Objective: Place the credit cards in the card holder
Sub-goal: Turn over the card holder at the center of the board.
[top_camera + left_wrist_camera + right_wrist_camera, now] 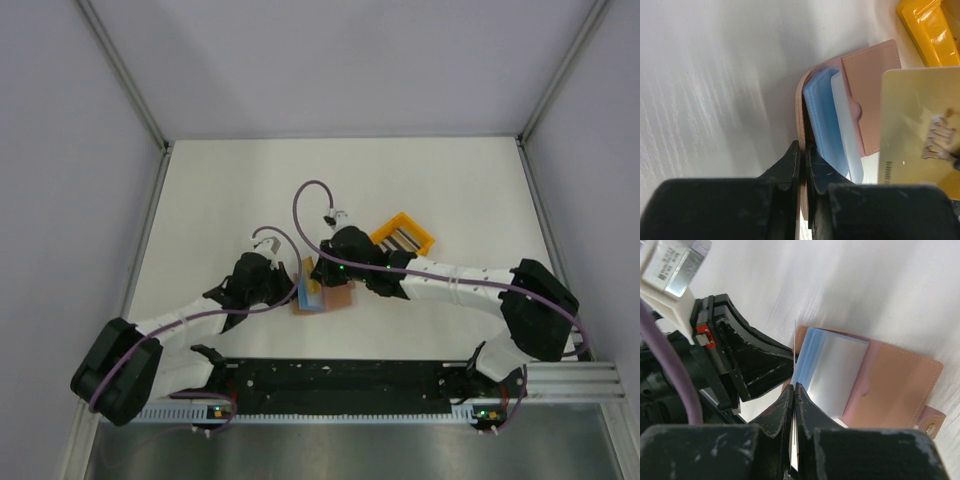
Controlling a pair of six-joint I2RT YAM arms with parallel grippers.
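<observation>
My left gripper is clamped tight on the curved spine edge of the card holder, which lies open on the table between my two arms. A blue card and a pale card already sit in its pockets. My right gripper is pressed together on a gold card, thin as a line from that wrist. The card hangs just beside the holder's open mouth, and whether it touches I cannot tell. Behind the holder sits the yellow tray, more cards on edge inside.
</observation>
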